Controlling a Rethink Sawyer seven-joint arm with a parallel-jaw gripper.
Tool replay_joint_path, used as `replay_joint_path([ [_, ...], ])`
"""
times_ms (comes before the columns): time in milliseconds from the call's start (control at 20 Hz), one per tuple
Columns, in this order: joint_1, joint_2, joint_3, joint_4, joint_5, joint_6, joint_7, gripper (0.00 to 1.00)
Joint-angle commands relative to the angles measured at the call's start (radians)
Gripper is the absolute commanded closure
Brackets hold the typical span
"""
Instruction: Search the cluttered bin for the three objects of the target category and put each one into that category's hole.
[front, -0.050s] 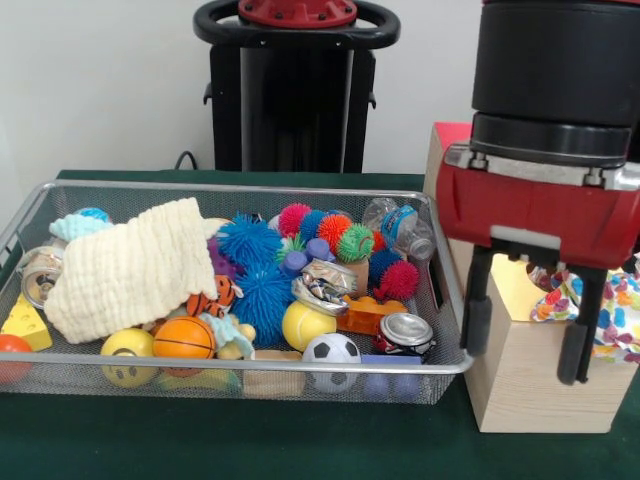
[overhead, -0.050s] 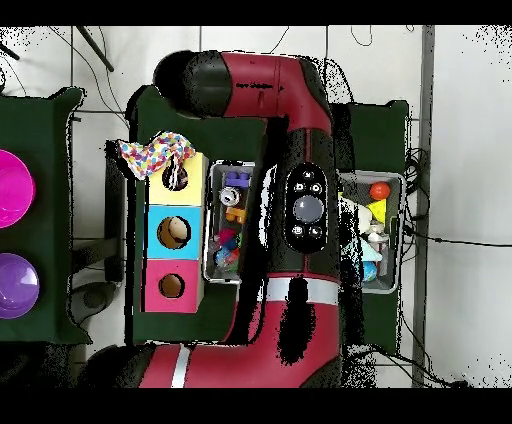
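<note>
My gripper (front, -0.050s: 528, 325) hangs open and empty at the right, over the near end of the wooden box (front, -0.050s: 520, 385), outside the wire bin (front, -0.050s: 240, 188). Just behind its fingers (front, -0.050s: 580, 335) a patterned cloth (front, -0.050s: 605, 310) lies on the box top; from overhead that cloth (overhead, -0.050s: 155, 155) sits beside the yellow section's hole (overhead, -0.050s: 177, 176). A cream cloth (front, -0.050s: 130, 265) covers the bin's left part. The bin also holds a soccer ball (front, -0.050s: 332, 350), a basketball (front, -0.050s: 184, 338), a yellow ball (front, -0.050s: 305, 322), spiky balls (front, -0.050s: 248, 243), a crushed can (front, -0.050s: 320, 285), another can (front, -0.050s: 405, 330) and a plastic bottle (front, -0.050s: 400, 225).
Seen from above, the box has a blue section (overhead, -0.050s: 176, 232) and a pink section (overhead, -0.050s: 171, 286), each with a hole. My arm (overhead, -0.050s: 300, 210) crosses over the middle of the bin. A magenta bowl (overhead, -0.050s: 12, 188) and a purple bowl (overhead, -0.050s: 15, 285) stand at the left edge.
</note>
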Motion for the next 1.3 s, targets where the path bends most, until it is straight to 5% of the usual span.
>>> replay_joint_path([
  [50, 0.019, 0.012, -0.042, 0.181, 0.042, -0.003, 0.325, 0.00],
  [750, 0.071, 0.026, -0.126, 0.139, 0.082, 0.061, 0.369, 0.00],
  [1300, 0.132, 0.077, -0.253, 0.082, 0.120, 0.131, 0.527, 0.00],
])
